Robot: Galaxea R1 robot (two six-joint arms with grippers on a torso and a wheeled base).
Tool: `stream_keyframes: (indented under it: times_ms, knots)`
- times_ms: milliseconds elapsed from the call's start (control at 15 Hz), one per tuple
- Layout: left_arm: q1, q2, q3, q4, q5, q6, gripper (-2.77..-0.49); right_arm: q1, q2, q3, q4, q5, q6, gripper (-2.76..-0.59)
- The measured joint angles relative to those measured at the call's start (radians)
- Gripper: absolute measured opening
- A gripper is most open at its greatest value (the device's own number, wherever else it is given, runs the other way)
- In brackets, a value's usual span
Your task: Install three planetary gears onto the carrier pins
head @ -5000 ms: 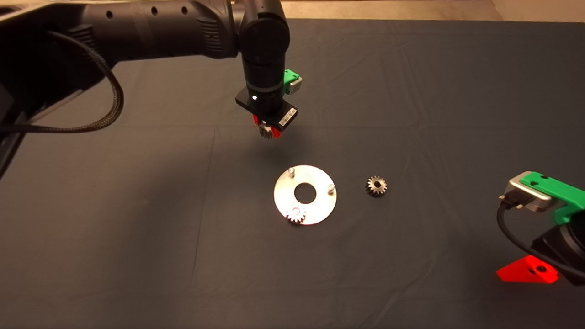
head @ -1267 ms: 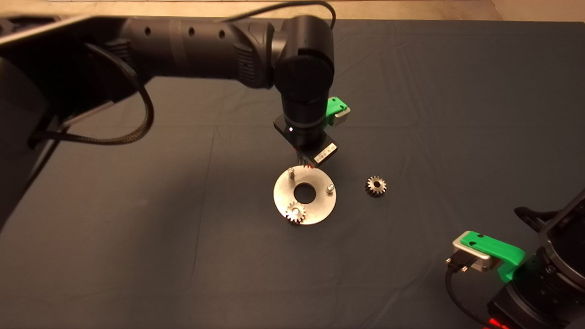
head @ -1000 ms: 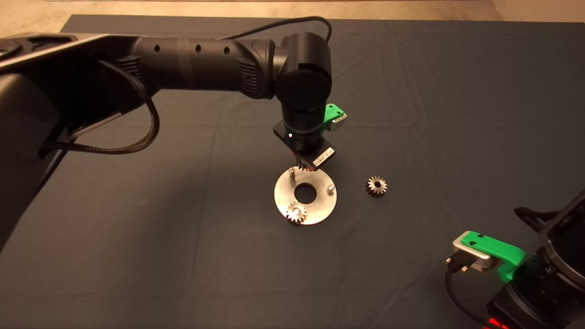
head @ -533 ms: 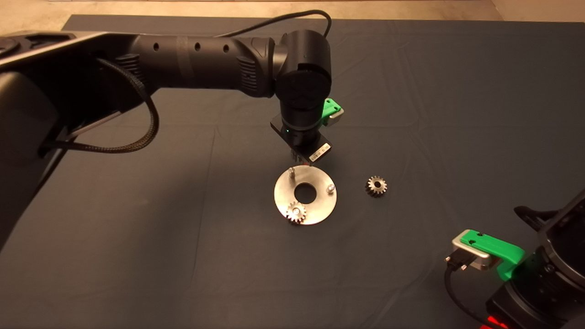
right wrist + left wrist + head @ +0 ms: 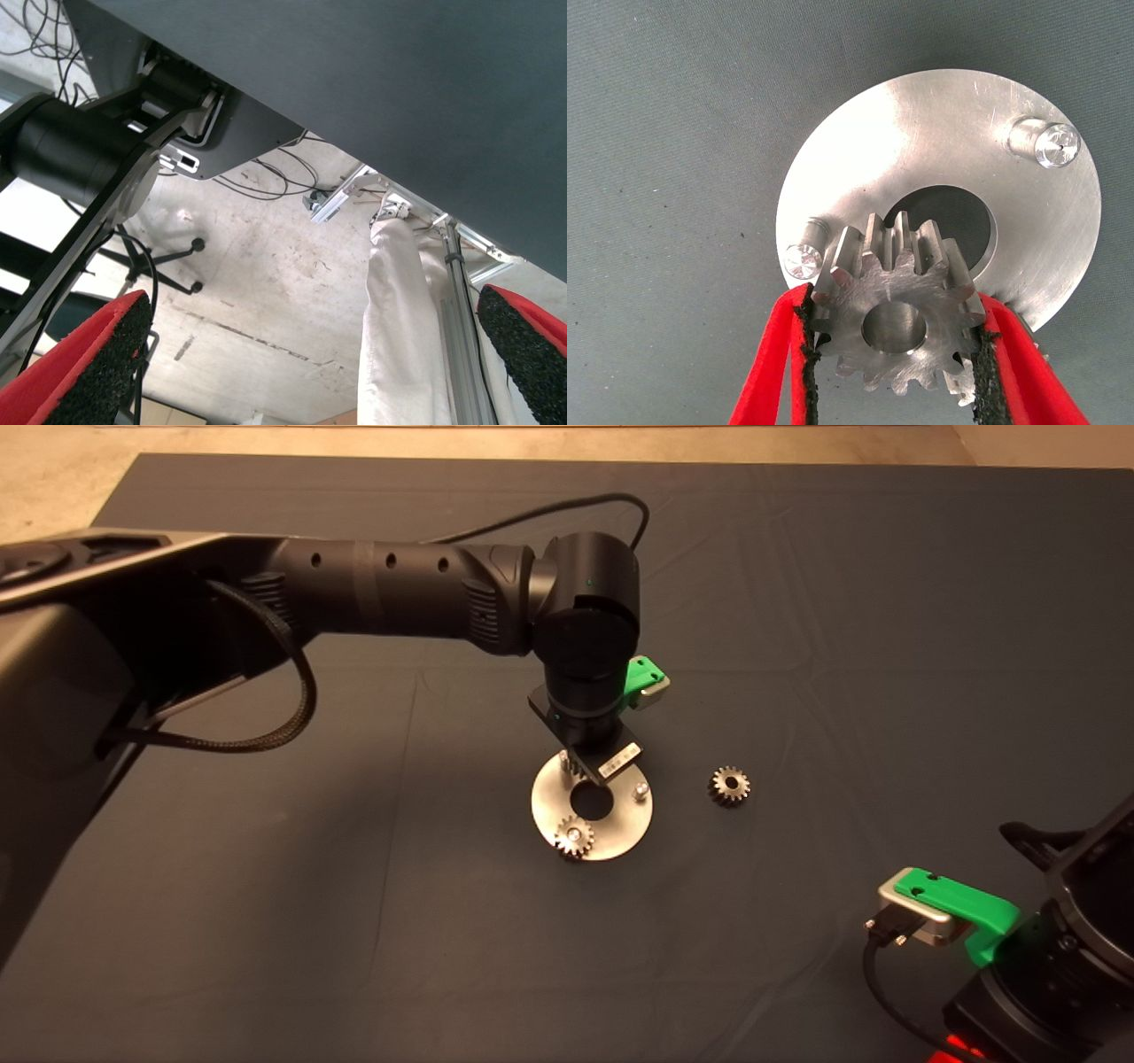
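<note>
Left tool (image 5: 895, 354) clamped, pointing down; right tool (image 5: 310, 354) parked, fingers apart.

Shiny metal disc (image 5: 1028, 239), matt cloth mat (image 5: 797, 602).

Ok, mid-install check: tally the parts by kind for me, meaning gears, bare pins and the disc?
Gears: 3 — one seated on a pin, one held in the left gripper over the disc, one loose on the mat.
Bare carrier pins: 2.
Carrier disc: 1.
Total: 6.
</note>
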Motion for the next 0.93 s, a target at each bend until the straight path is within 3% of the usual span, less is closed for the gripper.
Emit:
stream_keyframes:
  times_ms: [933]
  knots:
    - [0.009, -0.019, 0.003, 0.063, 0.0, 0.003, -2.48, 0.0, -0.022, 0.001, -0.001, -0.001, -0.001, -0.62]
